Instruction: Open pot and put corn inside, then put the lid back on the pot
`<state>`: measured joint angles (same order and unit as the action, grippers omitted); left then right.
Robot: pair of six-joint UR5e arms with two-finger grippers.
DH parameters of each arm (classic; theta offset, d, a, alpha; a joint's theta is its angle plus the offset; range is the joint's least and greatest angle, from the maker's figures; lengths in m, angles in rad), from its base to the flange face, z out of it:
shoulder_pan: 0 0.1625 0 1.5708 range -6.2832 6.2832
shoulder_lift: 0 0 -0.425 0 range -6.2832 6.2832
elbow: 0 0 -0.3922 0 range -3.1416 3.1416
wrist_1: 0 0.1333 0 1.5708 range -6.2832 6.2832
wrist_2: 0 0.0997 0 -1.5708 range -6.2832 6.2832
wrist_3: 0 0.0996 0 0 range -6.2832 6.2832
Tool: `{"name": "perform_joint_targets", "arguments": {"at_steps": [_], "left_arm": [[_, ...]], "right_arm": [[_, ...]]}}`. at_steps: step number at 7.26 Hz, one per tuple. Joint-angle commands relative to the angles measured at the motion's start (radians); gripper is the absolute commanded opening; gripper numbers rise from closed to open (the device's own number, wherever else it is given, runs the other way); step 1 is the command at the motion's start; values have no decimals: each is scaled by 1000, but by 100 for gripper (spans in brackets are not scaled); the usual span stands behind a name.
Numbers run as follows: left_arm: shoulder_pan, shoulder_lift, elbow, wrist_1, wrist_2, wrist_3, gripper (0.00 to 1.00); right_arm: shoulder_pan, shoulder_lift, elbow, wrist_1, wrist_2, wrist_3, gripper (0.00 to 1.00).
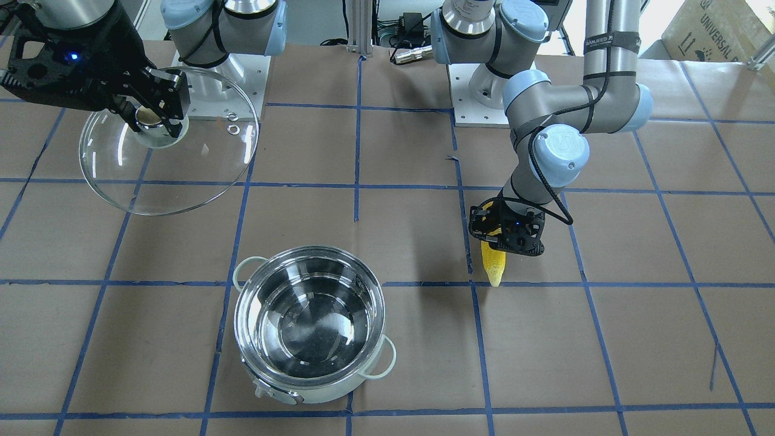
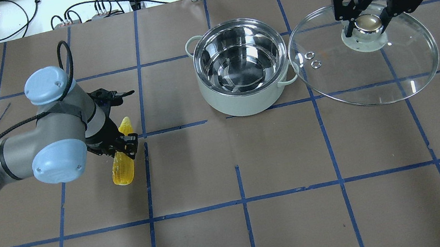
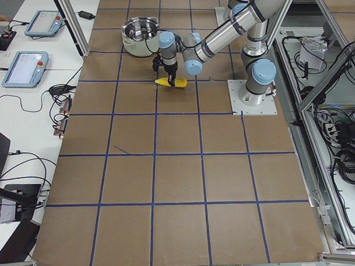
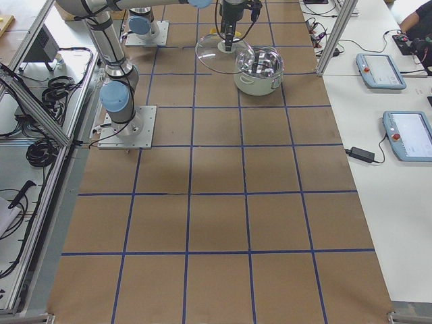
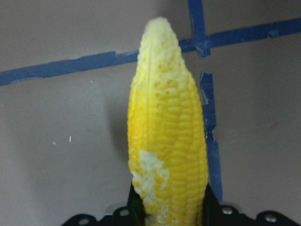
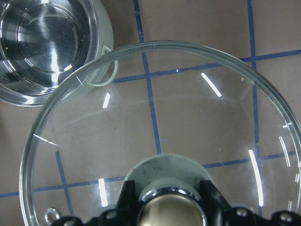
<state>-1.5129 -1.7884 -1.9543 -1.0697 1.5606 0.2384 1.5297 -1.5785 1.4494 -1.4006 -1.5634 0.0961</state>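
Observation:
The pot (image 2: 241, 72) stands open on the table, steel inside empty; it also shows in the front view (image 1: 310, 324) and the right wrist view (image 6: 44, 47). My right gripper (image 2: 369, 24) is shut on the knob of the clear glass lid (image 2: 366, 66) and holds it in the air to the pot's right; the lid also shows in the front view (image 1: 169, 157) and the right wrist view (image 6: 160, 136). My left gripper (image 2: 121, 141) is shut on the yellow corn (image 2: 124, 170), low over the table left of the pot. The corn fills the left wrist view (image 5: 167, 136).
Brown paper with blue tape lines covers the table (image 2: 244, 209). The arm bases (image 1: 478, 91) stand at the robot's edge. Operator tablets (image 4: 381, 71) lie on a side bench beyond the pot.

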Motion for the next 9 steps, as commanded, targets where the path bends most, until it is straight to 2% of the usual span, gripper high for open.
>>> {"name": "perform_joint_targets", "arguments": {"at_steps": [1,3,6,7,9], "left_arm": [[-77,-22,263,-242,-8,-72,19],[-180,-127,484,-326,-98,-292,18],[-338,-338,806,-337,-149,-606,19],[-372,-386,863,-346,-145,-637,19],[-398,-445,893,-340,-137,-639,19]], "right_arm": [[-28,0,0,3,-9,-30,37],[-75,-1,0,5,-3,-97,37],[-78,2,0,3,-3,-110,38],[-79,3,2,3,-3,-110,38],[-79,8,0,-1,-3,-111,38]]}}
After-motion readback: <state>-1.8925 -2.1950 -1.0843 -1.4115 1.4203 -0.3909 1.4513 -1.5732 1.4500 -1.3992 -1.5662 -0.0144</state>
